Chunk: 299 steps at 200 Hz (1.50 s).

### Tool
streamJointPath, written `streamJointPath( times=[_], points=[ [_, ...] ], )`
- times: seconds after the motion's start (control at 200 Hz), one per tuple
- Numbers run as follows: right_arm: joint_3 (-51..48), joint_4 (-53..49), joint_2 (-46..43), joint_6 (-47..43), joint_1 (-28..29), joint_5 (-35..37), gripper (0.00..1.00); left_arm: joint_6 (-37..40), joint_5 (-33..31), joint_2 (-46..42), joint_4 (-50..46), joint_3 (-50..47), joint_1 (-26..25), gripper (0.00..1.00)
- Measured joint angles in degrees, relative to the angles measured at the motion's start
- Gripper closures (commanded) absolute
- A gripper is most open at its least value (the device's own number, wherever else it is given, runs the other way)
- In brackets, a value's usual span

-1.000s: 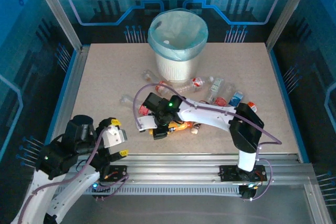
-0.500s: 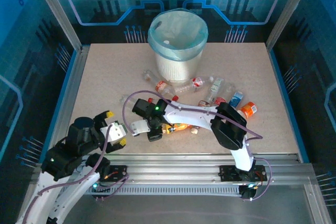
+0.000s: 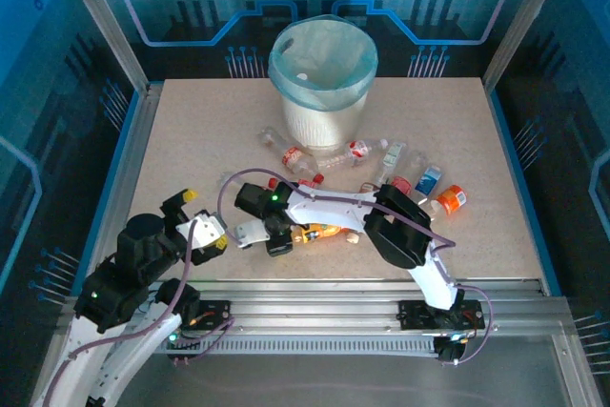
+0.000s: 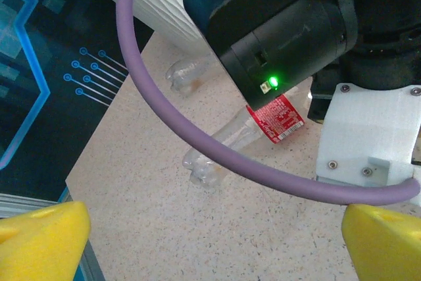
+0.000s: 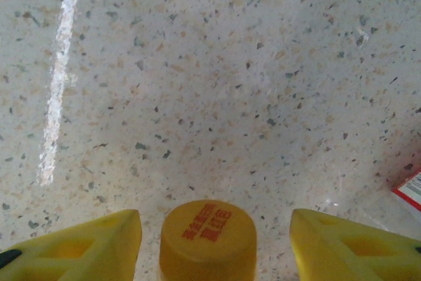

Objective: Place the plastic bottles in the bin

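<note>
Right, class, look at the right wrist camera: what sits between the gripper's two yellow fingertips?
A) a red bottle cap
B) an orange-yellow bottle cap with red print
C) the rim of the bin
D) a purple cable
B: the right wrist view shows an orange-yellow cap with red print on top. It sits between the yellow fingertips of the right gripper, above the speckled table.

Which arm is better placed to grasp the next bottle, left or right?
Right. The right gripper has its open fingers on either side of the cap of the orange bottle. The left gripper is open too, but holds nothing and stands apart from the bottles.
</note>
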Motion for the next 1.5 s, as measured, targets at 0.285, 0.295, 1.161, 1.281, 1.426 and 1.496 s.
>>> streamJointPath(
  times=[0.285,0.295,1.161,1.281,1.426,1.496],
  points=[
    [0.9,-1.1,0.4,0.2,0.0,-0.7,0.58,-0.3,0.0,0.0,0.0,0.0,0.0,0.01],
    [0.9,-1.2,0.4,0.1,0.0,-0.7,0.58,-0.3,0.0,0.0,0.0,0.0,0.0,0.01],
    [2.0,-3.2,-18.5,7.8,-6.4,-17.0,0.76,-12.7,-2.2,15.5,9.7,16.8,0.0,0.01],
    [3.5,-2.8,-22.0,10.0,-9.0,-19.6,0.78,-16.7,-2.6,20.5,15.2,17.0,0.0,0.01],
    [4.3,-1.5,-25.9,13.2,-12.9,-21.2,0.79,-23.5,-4.8,29.0,18.3,22.3,0.0,0.01],
    [4.4,0.2,-27.9,15.0,-15.1,-21.6,0.80,-27.0,-5.8,33.6,19.6,26.7,0.0,0.01]
  ],
)
